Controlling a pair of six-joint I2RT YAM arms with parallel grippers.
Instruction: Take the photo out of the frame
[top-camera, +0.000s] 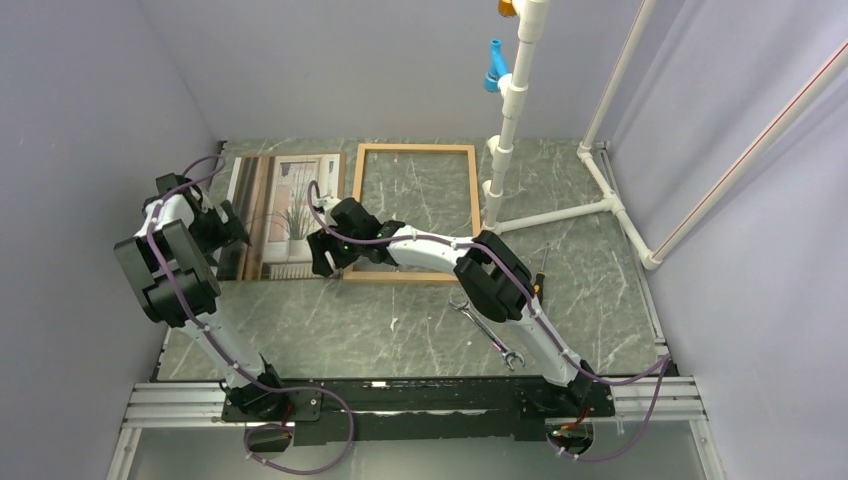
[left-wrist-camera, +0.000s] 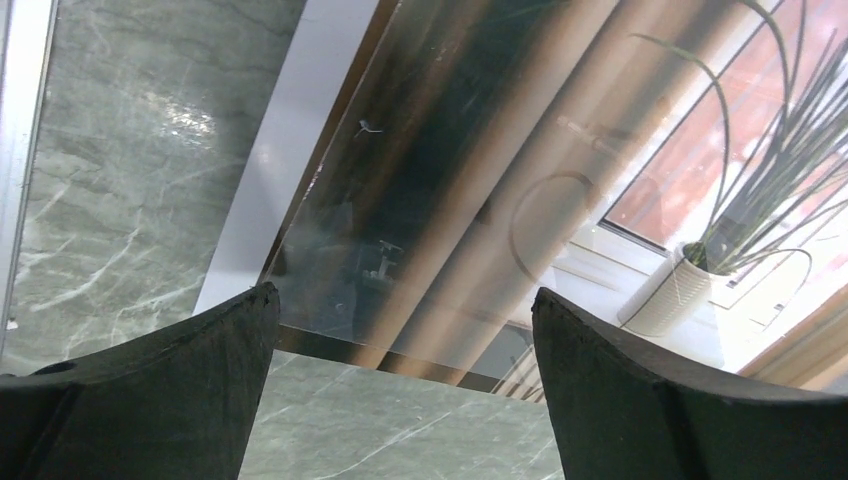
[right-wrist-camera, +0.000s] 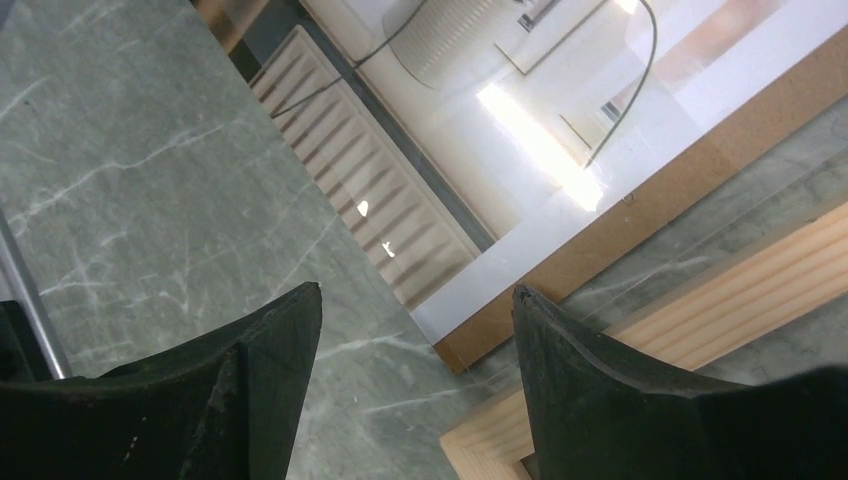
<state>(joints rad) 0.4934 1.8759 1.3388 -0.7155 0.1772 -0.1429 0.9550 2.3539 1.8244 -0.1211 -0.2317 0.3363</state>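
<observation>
The photo (top-camera: 285, 212), a print of a spiky plant, window and curtain stripes, lies flat on the table at the back left. It rests on a brown backing board (right-wrist-camera: 640, 225) and shows glare like a clear sheet over it. The frame (top-camera: 414, 152) of light wood lies empty just right of it, with the table showing through. My left gripper (top-camera: 230, 224) is open and empty over the photo's left edge (left-wrist-camera: 600, 200). My right gripper (top-camera: 323, 256) is open and empty above the photo's near right corner (right-wrist-camera: 480, 130), beside the frame's near left corner (right-wrist-camera: 700, 300).
A wrench (top-camera: 487, 330) lies on the table between the arms, and a screwdriver (top-camera: 541, 270) right of the right arm. A white pipe stand (top-camera: 510, 120) rises at the back right with pipes along the floor. Grey walls close in on both sides.
</observation>
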